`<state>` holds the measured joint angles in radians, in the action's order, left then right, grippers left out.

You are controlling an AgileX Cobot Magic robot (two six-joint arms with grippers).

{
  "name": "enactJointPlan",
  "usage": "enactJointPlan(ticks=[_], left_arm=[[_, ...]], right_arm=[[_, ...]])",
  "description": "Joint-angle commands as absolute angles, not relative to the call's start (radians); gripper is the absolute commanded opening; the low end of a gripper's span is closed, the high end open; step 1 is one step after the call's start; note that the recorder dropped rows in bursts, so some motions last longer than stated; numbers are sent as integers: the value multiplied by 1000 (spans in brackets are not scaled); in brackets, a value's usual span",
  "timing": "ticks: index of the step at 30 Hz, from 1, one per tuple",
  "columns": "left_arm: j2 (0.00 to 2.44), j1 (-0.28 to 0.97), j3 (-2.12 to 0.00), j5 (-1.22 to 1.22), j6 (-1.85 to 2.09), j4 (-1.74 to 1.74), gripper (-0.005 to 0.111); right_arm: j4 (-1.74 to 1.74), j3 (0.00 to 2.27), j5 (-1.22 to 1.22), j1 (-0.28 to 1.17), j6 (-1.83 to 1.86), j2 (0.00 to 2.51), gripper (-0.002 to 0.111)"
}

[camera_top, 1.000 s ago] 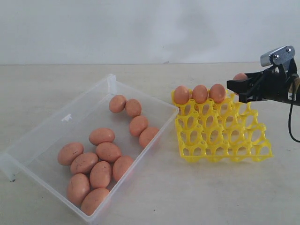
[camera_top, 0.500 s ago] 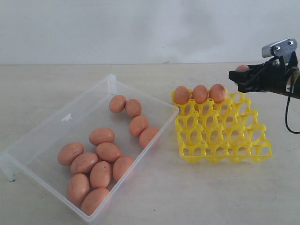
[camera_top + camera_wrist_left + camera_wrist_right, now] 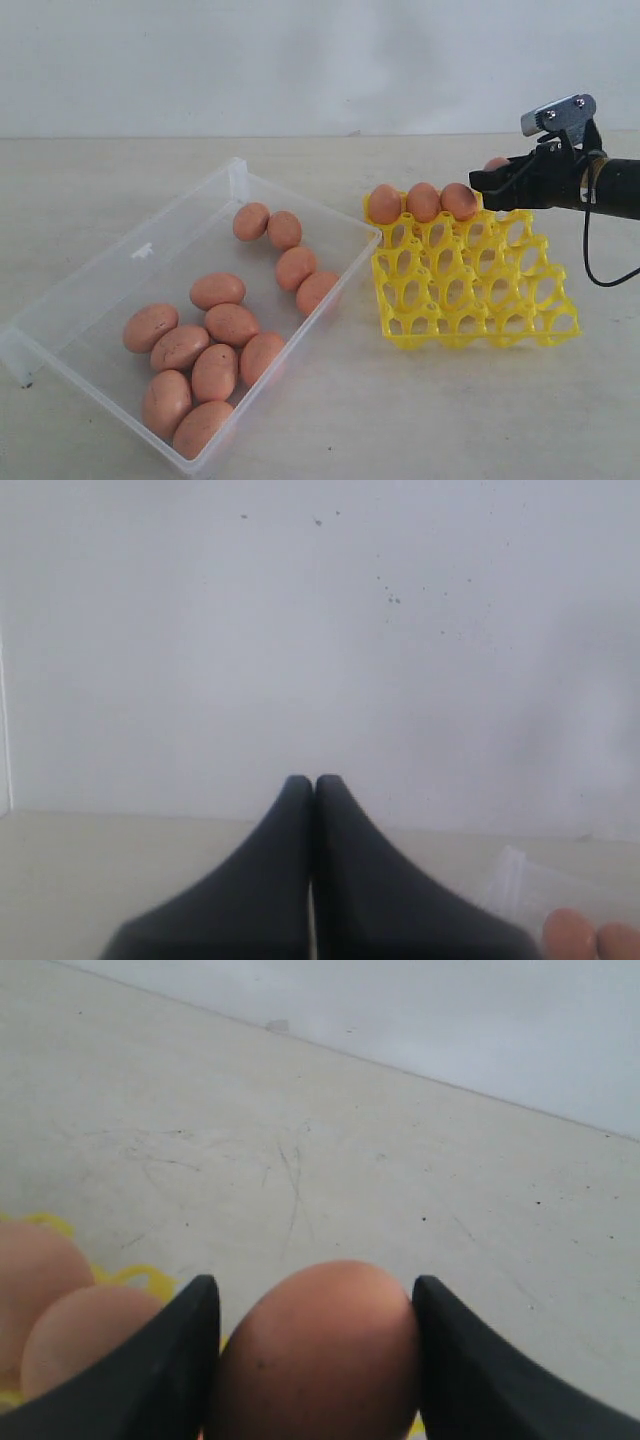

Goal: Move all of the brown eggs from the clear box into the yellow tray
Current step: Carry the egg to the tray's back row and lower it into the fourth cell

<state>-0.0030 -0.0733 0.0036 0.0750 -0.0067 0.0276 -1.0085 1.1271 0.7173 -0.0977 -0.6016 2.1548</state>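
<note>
Holding egg four | right gripper (image 3: 487,186) clamps one brown egg (image 3: 315,1360) just above the yellow tray (image 3: 470,338), at its far row beside three seated eggs (image 3: 422,202) | twelve eggs (image 3: 232,324) wait in the clear box (image 3: 140,250) beside the tray | left gripper (image 3: 314,785) pressed shut, empty

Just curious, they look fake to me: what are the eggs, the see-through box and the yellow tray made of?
The clear box: glossy transparent plastic, the table shows through. The yellow tray: bright moulded plastic, an open lattice. The brown eggs: matte shells; real or imitation, I cannot tell.
</note>
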Motion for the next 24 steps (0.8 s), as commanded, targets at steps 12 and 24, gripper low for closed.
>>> enactJointPlan(ticks=[12, 24], left_arm=[[0, -68, 0, 139, -6, 28, -4], [0, -68, 0, 195, -6, 28, -4]], right_arm=[[-998, 1128, 669, -97, -640, 2153, 28], [-1008, 1128, 676, -97, -682, 2153, 41]])
